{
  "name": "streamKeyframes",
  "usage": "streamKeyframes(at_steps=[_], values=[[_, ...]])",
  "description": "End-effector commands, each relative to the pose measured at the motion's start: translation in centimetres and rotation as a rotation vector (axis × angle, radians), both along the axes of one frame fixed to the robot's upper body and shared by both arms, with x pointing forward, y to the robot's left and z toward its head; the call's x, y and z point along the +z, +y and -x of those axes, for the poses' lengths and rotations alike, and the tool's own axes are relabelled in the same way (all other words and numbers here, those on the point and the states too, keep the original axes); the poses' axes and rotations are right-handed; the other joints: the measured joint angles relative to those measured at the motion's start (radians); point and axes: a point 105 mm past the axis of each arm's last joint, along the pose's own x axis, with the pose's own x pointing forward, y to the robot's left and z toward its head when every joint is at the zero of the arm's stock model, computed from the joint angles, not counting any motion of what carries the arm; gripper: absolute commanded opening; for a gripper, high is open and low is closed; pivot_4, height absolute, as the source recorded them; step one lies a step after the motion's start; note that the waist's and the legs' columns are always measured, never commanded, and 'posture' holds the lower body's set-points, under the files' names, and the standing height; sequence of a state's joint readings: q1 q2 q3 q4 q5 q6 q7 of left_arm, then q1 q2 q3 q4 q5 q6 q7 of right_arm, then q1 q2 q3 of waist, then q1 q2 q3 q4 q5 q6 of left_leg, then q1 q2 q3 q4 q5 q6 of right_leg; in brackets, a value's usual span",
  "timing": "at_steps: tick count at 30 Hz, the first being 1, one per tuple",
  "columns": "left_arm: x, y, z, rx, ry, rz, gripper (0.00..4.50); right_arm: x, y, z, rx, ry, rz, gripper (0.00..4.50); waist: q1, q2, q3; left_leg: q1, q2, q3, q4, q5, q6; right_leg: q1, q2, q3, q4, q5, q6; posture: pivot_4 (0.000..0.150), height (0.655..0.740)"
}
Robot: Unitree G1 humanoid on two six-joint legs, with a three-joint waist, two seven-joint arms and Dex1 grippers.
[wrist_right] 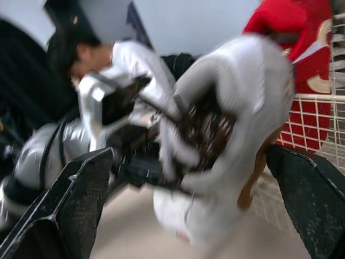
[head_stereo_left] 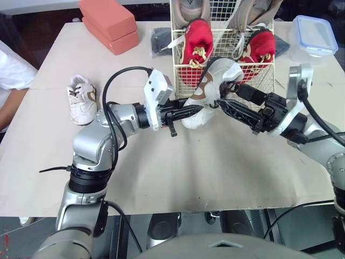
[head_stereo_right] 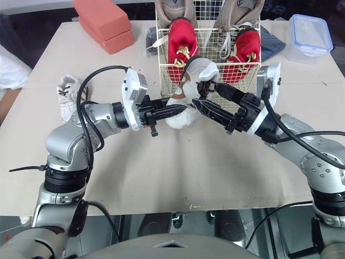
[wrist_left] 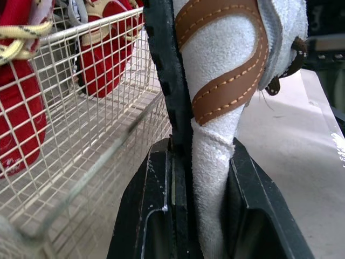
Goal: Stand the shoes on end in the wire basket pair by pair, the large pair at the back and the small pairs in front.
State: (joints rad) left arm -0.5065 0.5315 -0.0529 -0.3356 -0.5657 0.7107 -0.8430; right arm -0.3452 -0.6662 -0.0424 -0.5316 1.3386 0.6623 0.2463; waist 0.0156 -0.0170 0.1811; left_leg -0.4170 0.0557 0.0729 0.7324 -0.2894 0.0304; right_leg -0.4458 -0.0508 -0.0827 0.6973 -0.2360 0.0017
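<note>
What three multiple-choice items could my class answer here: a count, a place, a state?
1. Red shoes in the wire basket: A one; B two; C four.
2. The loose white shoe lies: A in the basket; B on a red shoe; C on the table.
3. The left claw is: A shut on the held white shoe; B open; C shut on a red shoe.
Answers: B, two stand at the front; C, it rests on the tabletop by the left arm; A, both fingers press the shoe's sides.
</note>
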Motion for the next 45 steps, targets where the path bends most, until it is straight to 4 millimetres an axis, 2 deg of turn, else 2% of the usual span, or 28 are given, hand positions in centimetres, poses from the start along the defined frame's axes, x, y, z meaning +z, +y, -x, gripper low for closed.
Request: streamKeyframes(at_steps=[1,8,9,12,14,15,16,17,20,21,26,30,35,41,45], values=[[1.1,-0.5,0.9,-0.037,-0.077,-0.001,0.47,0.8,0.0,-0.7,-0.072,-0.019,-0.023,3.65,0.001,0.000,0.000,0.000,0.000,0.000,0.000,0.000,0.000,0.000,0.000,0.000,0.000,0.000,0.000,0.150,0.6860],[1.4,-0.7,1.1,-0.047,-0.064,0.042,0.47,0.3,-0.1,-0.9,-0.119,-0.014,-0.019,0.36,0.000,0.000,0.000,0.000,0.000,0.000,0.000,0.000,0.001,0.000,0.000,0.000,0.000,0.000,0.000,0.150,0.6860],[1.5,-0.7,1.2,-0.059,-0.057,0.048,0.47,0.1,-0.2,-0.9,-0.122,-0.014,-0.013,0.07,-0.001,0.000,0.000,0.000,0.000,0.000,0.000,0.000,0.001,0.000,0.000,0.000,0.000,0.000,0.000,0.150,0.6860],[1.5,-0.7,1.1,-0.079,-0.017,0.068,0.47,0.2,-0.2,-1.0,-0.132,-0.023,-0.003,0.07,-0.001,0.000,0.000,0.000,0.000,0.000,0.000,-0.001,0.001,0.000,0.000,0.000,0.000,0.000,0.000,0.150,0.6860],[1.9,-0.7,0.9,-0.069,-0.013,0.086,1.49,0.6,0.0,-1.0,-0.131,-0.036,-0.011,0.00,-0.001,0.000,0.000,0.000,0.000,0.000,0.000,-0.001,0.001,0.000,0.000,0.000,0.000,0.000,0.000,0.150,0.6860],[1.9,-0.7,1.0,-0.076,-0.011,0.085,1.82,0.8,0.0,-0.9,-0.132,-0.039,-0.013,0.00,-0.001,0.000,0.000,0.000,0.000,0.000,0.000,-0.001,0.001,0.000,0.000,0.000,0.000,0.000,0.000,0.150,0.6860],[1.9,-0.8,1.1,-0.086,-0.016,0.077,2.46,1.0,0.0,-0.9,-0.136,-0.045,-0.016,0.00,-0.001,0.000,0.000,0.000,0.000,0.000,0.000,-0.001,0.001,0.000,0.000,0.000,0.000,0.000,0.000,0.150,0.6860],[1.9,-0.8,1.2,-0.092,-0.019,0.071,2.77,1.1,0.0,-1.0,-0.140,-0.051,-0.018,0.00,-0.001,0.000,0.000,0.000,0.000,0.000,0.000,-0.001,0.001,0.000,0.000,0.000,0.000,0.000,0.000,0.150,0.6860],[2.3,-0.5,0.9,-0.057,-0.070,0.060,4.15,2.5,-0.4,-1.0,-0.162,-0.089,-0.037,0.00,-0.001,0.000,0.000,0.000,0.000,0.000,-0.001,-0.001,0.001,0.000,0.001,0.000,0.000,0.000,0.000,0.150,0.6860],[2.5,-0.4,0.9,-0.056,-0.075,0.060,4.45,3.4,-0.8,-1.2,-0.186,-0.108,-0.056,0.00,-0.001,0.000,0.000,0.000,0.000,0.000,-0.001,-0.001,0.001,-0.001,0.001,0.000,0.000,0.000,0.000,0.150,0.6860],[3.3,0.2,1.4,-0.042,-0.109,0.050,4.45,6.4,-4.1,-2.3,-0.357,-0.172,-0.128,0.00,-0.001,0.000,0.000,-0.001,0.000,0.000,-0.001,-0.001,0.001,-0.001,0.001,0.000,0.000,0.000,0.000,0.150,0.6860],[4.1,0.6,1.7,-0.023,-0.132,0.050,4.45,6.7,-6.8,-3.1,-0.512,-0.166,-0.160,0.00,-0.001,0.000,0.000,-0.001,0.000,0.001,-0.002,0.000,0.001,-0.001,0.000,0.000,-0.001,0.000,0.000,0.150,0.6860],[5.3,0.7,1.8,-0.012,-0.166,0.044,4.45,3.7,-8.7,-4.4,-0.650,-0.107,-0.063,0.00,0.000,0.000,0.000,-0.001,0.000,0.000,-0.002,0.000,0.001,-0.001,0.000,0.000,-0.001,0.000,0.000,0.150,0.6860],[6.6,0.7,1.6,0.021,-0.220,0.051,4.45,-0.3,-9.4,-5.2,-0.748,-0.013,0.018,0.00,-0.002,0.000,0.000,0.000,0.000,0.001,-0.003,0.000,0.001,-0.001,0.001,0.001,-0.001,-0.001,0.001,0.150,0.6860],[6.9,0.7,1.5,0.034,-0.245,0.052,4.45,-1.3,-9.9,-5.4,-0.793,0.004,0.049,0.00,-0.001,0.000,-0.001,0.000,-0.001,0.001,-0.003,0.000,0.001,-0.001,0.001,0.001,-0.001,-0.001,0.001,0.150,0.6860]])
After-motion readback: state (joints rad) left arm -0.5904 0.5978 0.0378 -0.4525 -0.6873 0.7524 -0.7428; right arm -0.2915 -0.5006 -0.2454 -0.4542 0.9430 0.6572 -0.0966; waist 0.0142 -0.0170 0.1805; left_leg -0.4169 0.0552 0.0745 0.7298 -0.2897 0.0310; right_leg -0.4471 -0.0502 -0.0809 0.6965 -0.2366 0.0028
